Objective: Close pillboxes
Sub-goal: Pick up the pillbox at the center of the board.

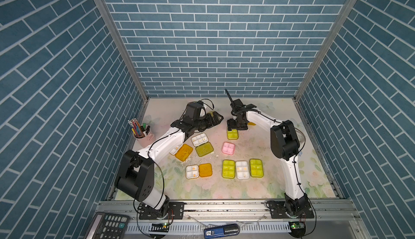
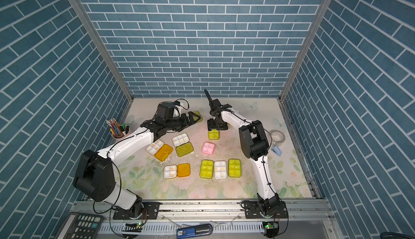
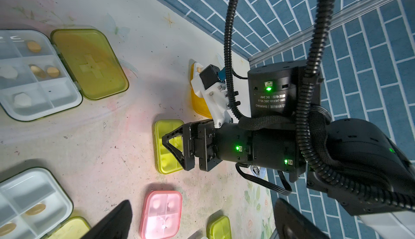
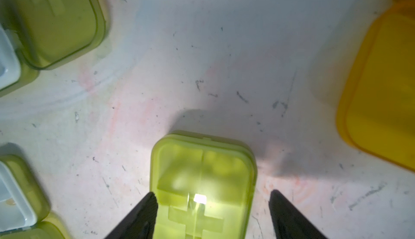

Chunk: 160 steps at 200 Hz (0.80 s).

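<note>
The right jaws stand released, straddling the yellow-green pillbox at the far middle of the counter, seemingly placed to steady it or press its lid down. The lid lies flat, but I cannot see whether the latch has caught. The left jaws hang spread and empty, likely waiting near the open pillboxes. An orange pillbox is mostly hidden behind the right wrist, so its state is unclear.

A pink cup of pencils was set at the left edge of the floral mat; a black calculator was seen in front.
</note>
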Each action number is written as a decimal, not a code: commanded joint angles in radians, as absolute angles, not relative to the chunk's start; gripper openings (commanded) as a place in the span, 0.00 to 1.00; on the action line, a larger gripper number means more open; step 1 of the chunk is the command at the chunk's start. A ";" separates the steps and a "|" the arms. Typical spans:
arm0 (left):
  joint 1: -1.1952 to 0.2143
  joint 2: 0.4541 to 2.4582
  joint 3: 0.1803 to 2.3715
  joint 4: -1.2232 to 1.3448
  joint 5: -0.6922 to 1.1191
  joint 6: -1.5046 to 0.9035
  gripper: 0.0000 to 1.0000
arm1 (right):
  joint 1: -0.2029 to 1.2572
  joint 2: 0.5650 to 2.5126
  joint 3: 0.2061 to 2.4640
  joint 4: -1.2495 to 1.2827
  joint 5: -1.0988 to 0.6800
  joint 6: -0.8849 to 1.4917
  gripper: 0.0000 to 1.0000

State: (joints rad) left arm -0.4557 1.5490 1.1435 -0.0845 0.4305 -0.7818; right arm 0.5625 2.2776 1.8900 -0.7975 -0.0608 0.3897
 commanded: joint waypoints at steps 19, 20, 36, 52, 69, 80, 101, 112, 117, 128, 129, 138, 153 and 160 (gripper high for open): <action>-0.448 1.549 1.137 -0.071 0.428 -0.773 1.00 | 0.589 2.357 1.990 -0.910 0.012 0.347 0.98; -0.448 1.548 1.137 -0.070 0.428 -0.773 1.00 | 0.590 2.359 1.993 -0.911 0.012 0.347 0.98; -0.446 1.551 1.137 -0.068 0.430 -0.775 1.00 | 0.596 2.379 2.013 -0.925 0.030 0.349 0.96; -0.446 1.550 1.137 -0.070 0.428 -0.774 1.00 | 0.597 2.382 2.008 -0.919 0.042 0.361 0.88; -0.446 1.551 1.136 -0.072 0.424 -0.773 1.00 | 0.597 2.373 1.991 -0.910 0.043 0.369 0.76; -0.444 1.552 1.135 -0.071 0.428 -0.776 1.00 | 0.598 2.355 1.962 -0.889 0.046 0.381 0.70; -0.444 1.552 1.135 -0.068 0.427 -0.776 0.99 | 0.598 2.293 1.892 -0.833 0.050 0.397 0.67; -0.443 1.552 1.135 -0.070 0.426 -0.775 0.99 | 0.598 2.251 1.848 -0.801 0.056 0.403 0.66; -0.444 1.551 1.135 -0.069 0.427 -0.776 0.99 | 0.599 2.232 1.829 -0.791 0.062 0.404 0.66; -0.445 1.552 1.134 -0.065 0.427 -0.776 1.00 | 0.596 2.201 1.788 -0.769 0.075 0.409 0.66; -0.445 1.552 1.134 -0.066 0.428 -0.776 1.00 | 0.597 2.183 1.783 -0.768 0.077 0.410 0.65; -0.444 1.552 1.134 -0.064 0.429 -0.778 1.00 | 0.597 2.139 1.745 -0.752 0.085 0.415 0.66; -0.443 1.551 1.134 -0.064 0.426 -0.778 1.00 | 0.596 2.082 1.670 -0.730 0.090 0.425 0.66; -0.444 1.551 1.134 -0.064 0.428 -0.778 1.00 | 0.598 2.057 1.629 -0.717 0.093 0.433 0.65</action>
